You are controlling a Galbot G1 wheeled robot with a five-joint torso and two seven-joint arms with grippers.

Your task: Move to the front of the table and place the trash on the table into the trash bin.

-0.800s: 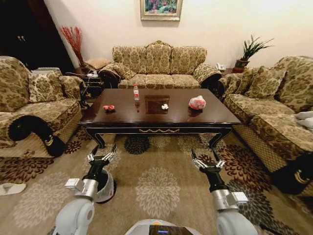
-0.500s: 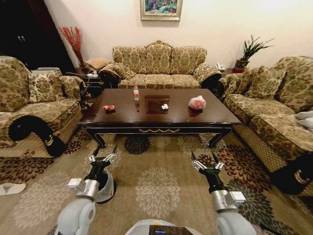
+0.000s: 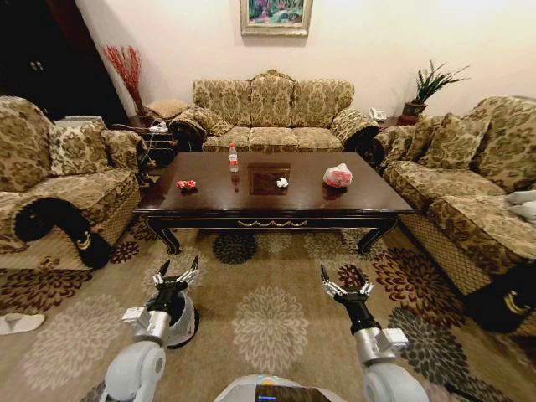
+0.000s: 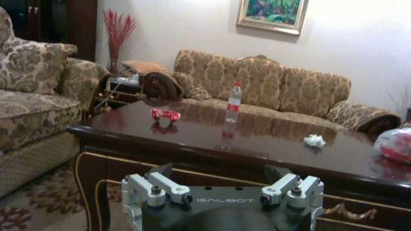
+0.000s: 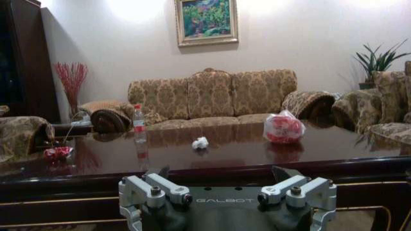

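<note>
The dark glossy table [image 3: 360,199] stands ahead across the patterned carpet. On it are a clear bottle [image 3: 233,157] with a red label, a red wrapper [image 3: 186,184], a white paper wad [image 3: 282,182] and a pink-white knotted bag [image 3: 337,175]. My left gripper [image 3: 177,274] and right gripper [image 3: 343,283] hover open over the carpet, short of the table's front edge and holding nothing. The trash bin [image 3: 182,325] sits on the floor under my left arm, partly hidden by it. The left wrist view looks at the bottle [image 4: 234,96] and wrapper [image 4: 165,114], the right wrist view at the wad [image 5: 200,142] and bag [image 5: 283,128].
Floral sofas ring the table: one behind it [image 3: 272,113], one at the left [image 3: 59,180], one at the right [image 3: 469,180]. A cluttered side table [image 3: 155,138] stands at the back left. A white slipper [image 3: 18,322] lies on the carpet far left.
Both grippers have dropped a little lower and nearer to me, the right one also shifting left. The table and the trash on it have not moved.
</note>
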